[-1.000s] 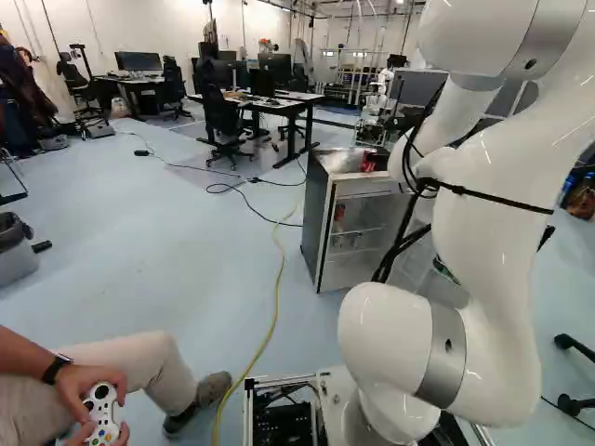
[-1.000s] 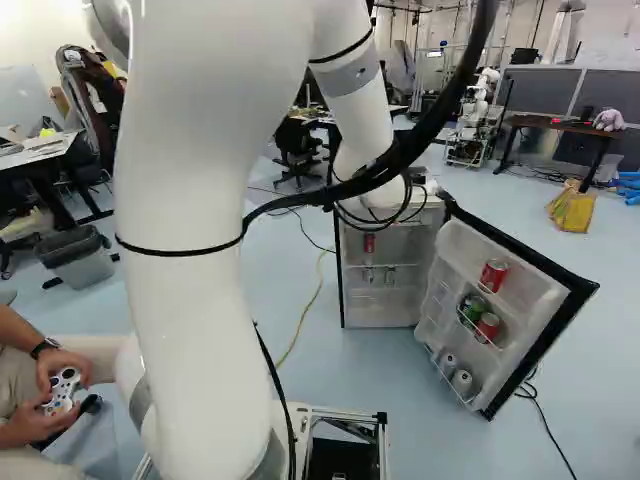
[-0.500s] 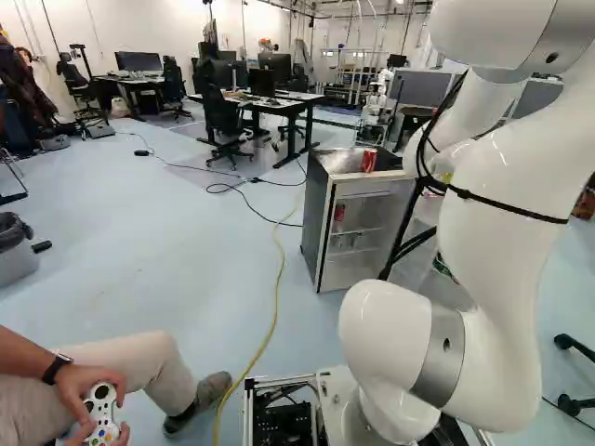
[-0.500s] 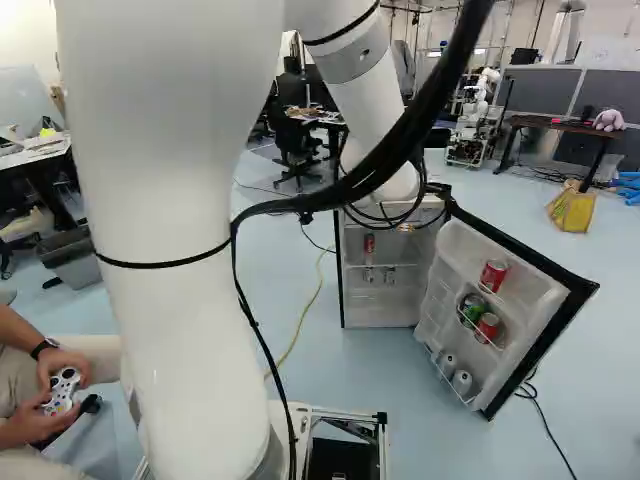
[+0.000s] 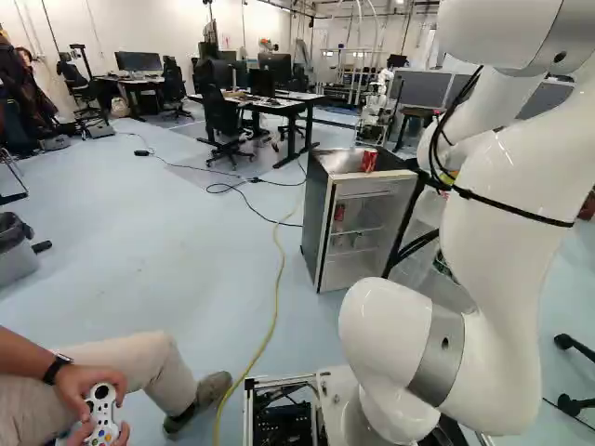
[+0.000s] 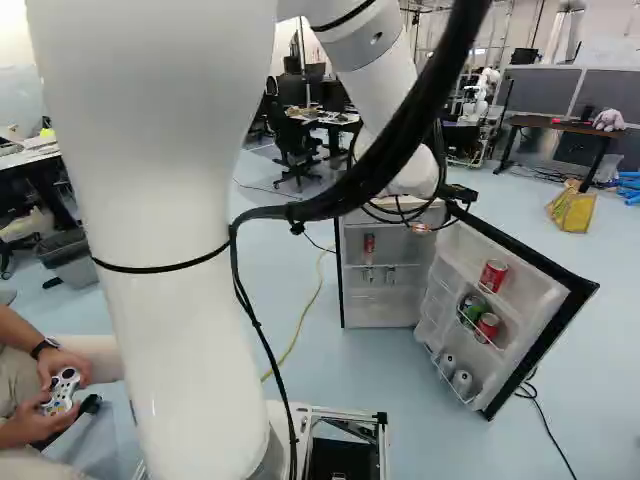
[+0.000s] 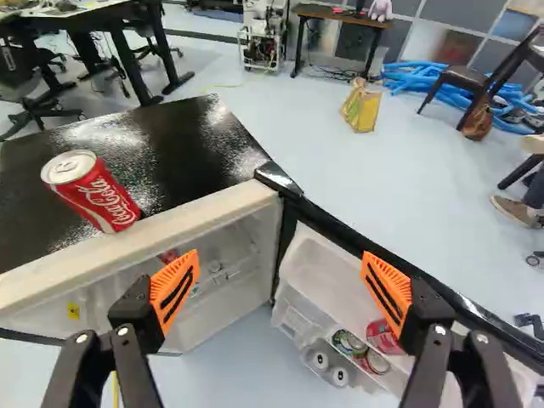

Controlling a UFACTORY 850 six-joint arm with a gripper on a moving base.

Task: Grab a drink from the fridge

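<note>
My gripper point(image 6: 421, 228) shows only as a small orange patch below the wrist in the right base view, before the fridge point(image 6: 380, 300). In the wrist view the gripper point(image 7: 279, 285) stands wide open, nothing between its orange pads, above the gap between fridge body and open door point(image 7: 319, 280). A red can point(image 7: 92, 191) stands on the black fridge top point(image 7: 161, 140). The door shelves hold a red can point(image 6: 493, 275), a green can point(image 6: 472, 308), another red can point(image 6: 488, 326) and silver cans point(image 6: 462, 381). Inside the body is another red can point(image 5: 338, 214).
A yellow cable point(image 5: 277, 297) runs along the floor left of the fridge. A seated person's leg point(image 5: 139, 367) is close at the base's left. Farther off are desks point(image 5: 279, 102), chairs, a yellow bag point(image 6: 571, 208) and another robot point(image 5: 381, 88).
My arm's wrist has swung rightward, toward the fridge door. The base, fridge and cans have stayed put.
</note>
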